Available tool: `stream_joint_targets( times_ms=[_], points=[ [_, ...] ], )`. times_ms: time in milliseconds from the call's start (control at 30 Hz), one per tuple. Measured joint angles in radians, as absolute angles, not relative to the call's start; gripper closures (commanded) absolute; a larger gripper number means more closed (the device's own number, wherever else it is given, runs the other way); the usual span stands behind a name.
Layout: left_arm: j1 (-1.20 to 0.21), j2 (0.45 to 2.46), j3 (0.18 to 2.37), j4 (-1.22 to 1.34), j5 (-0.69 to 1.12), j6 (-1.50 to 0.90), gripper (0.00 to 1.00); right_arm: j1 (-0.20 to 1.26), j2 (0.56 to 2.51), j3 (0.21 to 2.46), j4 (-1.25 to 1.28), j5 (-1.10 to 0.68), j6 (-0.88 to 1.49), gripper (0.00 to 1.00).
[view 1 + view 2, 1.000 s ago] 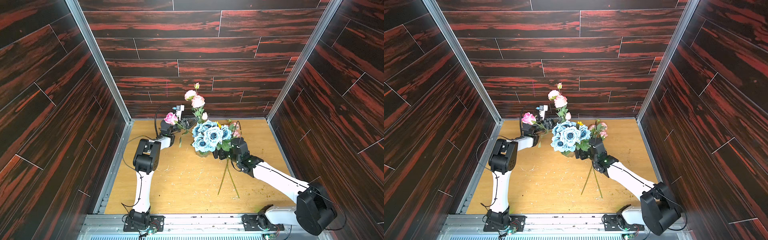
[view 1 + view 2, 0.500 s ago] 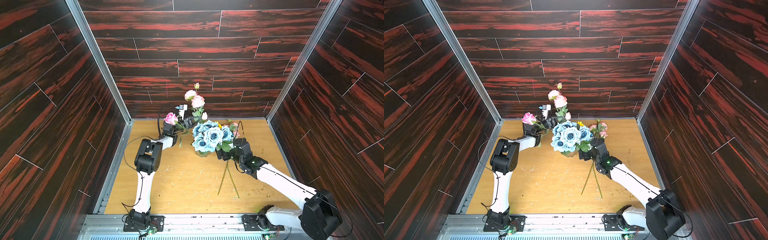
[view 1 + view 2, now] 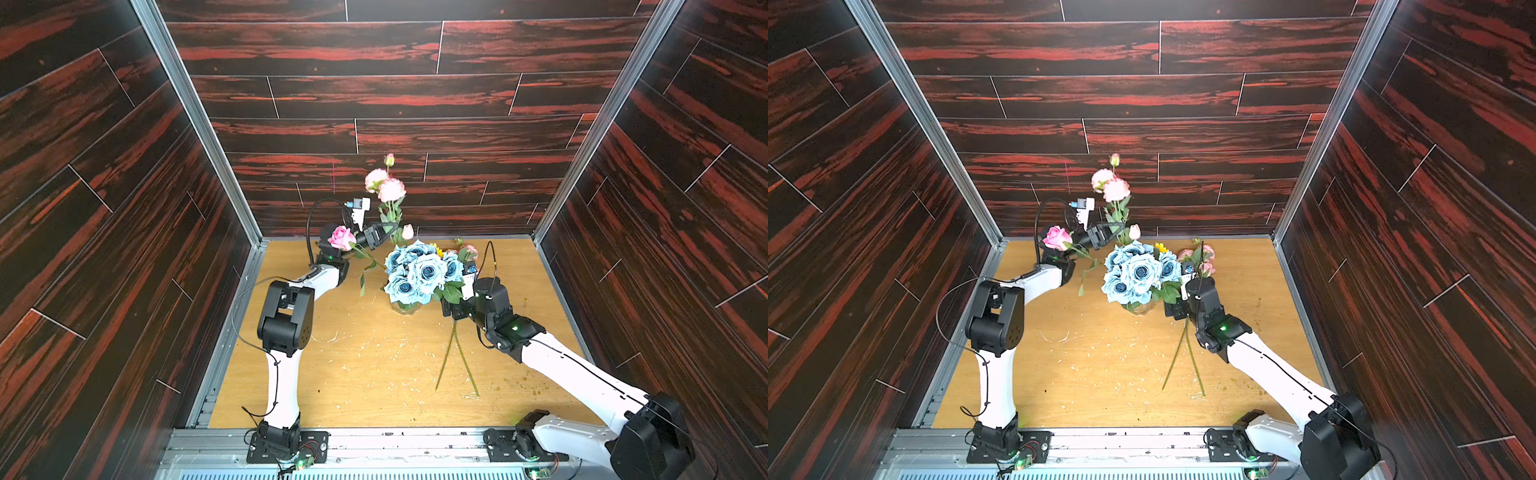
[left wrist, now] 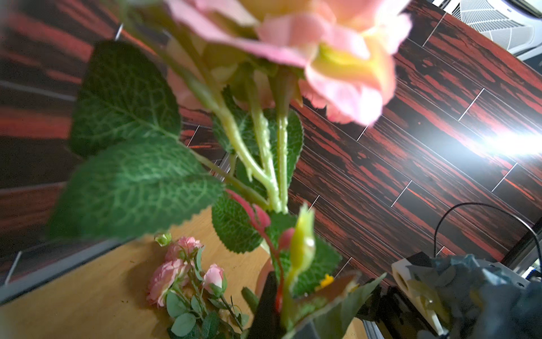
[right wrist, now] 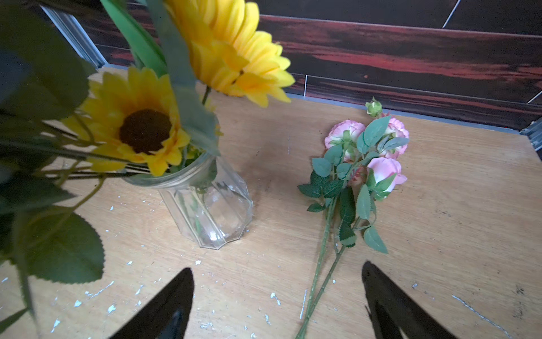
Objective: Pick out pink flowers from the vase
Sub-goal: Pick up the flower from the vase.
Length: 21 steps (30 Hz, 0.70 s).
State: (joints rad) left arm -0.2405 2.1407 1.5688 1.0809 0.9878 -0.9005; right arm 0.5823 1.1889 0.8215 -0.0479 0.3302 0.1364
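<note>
Moved since earlier: left fingers (image 3: 384,233) are no longer standing apart; they are now pinching tight on the stem of the tall pink spray (image 3: 390,189), while the right arm is sitting slightly further back from the bouquet
Other arm: right fingers (image 3: 1174,311) are gaping wide and holding nothing, hovering well above the counter just beside the vase (image 5: 211,205)
Task flowers: tall pink spray is rising from behind the blue roses (image 3: 419,272), apparently out of the vase; bright pink rose (image 3: 341,237) is leaning out toward the left arm; loose pink sprig (image 5: 366,152) is already lying on the counter (image 3: 365,374) near the vase
Handling: these stems are looking thin, light and springy, the blooms soft and easily crushed, so gripping bare stem below the leaves is making sense; leaves may be snagging on the blue roses and tipping the light glass vase during a lift
Counter: pale wood, flat, speckled with white flecks, offering free room in front
Room: dark red-grained panels (image 3: 395,95) are closing in three sides, close behind the tall blooms
</note>
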Motion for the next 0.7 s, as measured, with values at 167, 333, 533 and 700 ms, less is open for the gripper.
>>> stream_joint_targets(
  times_ms=[167,333,533,700],
  points=[
    [-0.242,2.107,1.577,1.053,0.988,-0.883,0.73,0.582,1.185,0.811,-0.049,0.335,0.137,0.09],
    [-0.242,2.104,1.576,1.034,0.991,-0.869,0.94,0.582,1.177,0.81,-0.047,0.336,0.137,0.09],
    [-0.242,2.098,1.579,0.99,0.987,-0.852,0.98,0.582,1.174,0.81,-0.046,0.336,0.137,0.09],
    [-0.242,2.096,1.639,0.896,0.987,-0.802,0.98,0.582,1.169,0.81,-0.045,0.336,0.136,0.09]
  ],
)
